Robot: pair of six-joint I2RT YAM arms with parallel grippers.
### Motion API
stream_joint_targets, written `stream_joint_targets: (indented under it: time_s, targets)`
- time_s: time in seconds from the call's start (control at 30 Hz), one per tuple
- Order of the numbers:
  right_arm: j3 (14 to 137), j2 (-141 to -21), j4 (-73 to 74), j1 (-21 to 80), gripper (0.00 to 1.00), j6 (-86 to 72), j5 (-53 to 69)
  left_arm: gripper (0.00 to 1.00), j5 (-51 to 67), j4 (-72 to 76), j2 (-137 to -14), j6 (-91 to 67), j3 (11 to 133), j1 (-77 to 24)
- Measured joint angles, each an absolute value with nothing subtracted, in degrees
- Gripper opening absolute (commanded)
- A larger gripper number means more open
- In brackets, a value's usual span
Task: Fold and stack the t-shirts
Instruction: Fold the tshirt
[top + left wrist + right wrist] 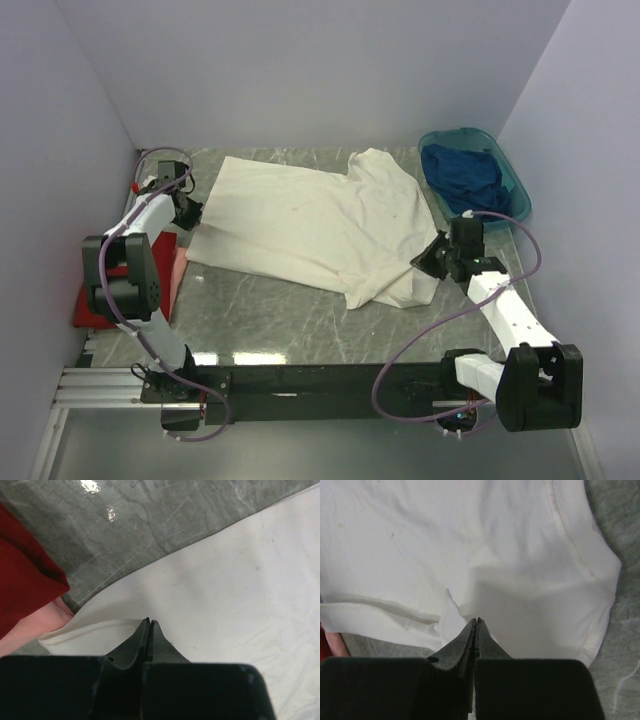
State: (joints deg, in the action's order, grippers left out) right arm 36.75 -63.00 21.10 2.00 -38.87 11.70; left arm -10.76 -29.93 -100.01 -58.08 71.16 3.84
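Evidently soft, light and limp, the cream t-shirt (310, 215) wants pinching at its edges; left tool (150, 621) and right tool (476, 621) are clamped there.

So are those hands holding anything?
Seemingly the white shirt: left hand pinches its hem corner, right hand a fold at the opposite edge.

Even, soft overhead light; bright glare spots on the bench (165, 520) beyond the left end effector (150, 621), whose near housing is dark and blurred
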Motion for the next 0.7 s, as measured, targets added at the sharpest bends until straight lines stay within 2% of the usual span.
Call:
stream_joint_targets:
  time_s: [0.7]
  targets:
    - [43.9, -69.5, 18.5, 1.3, 0.0, -38.9, 13.1, 0.01, -10.6, -29.9, -102.0, -58.0, 72.3, 3.9]
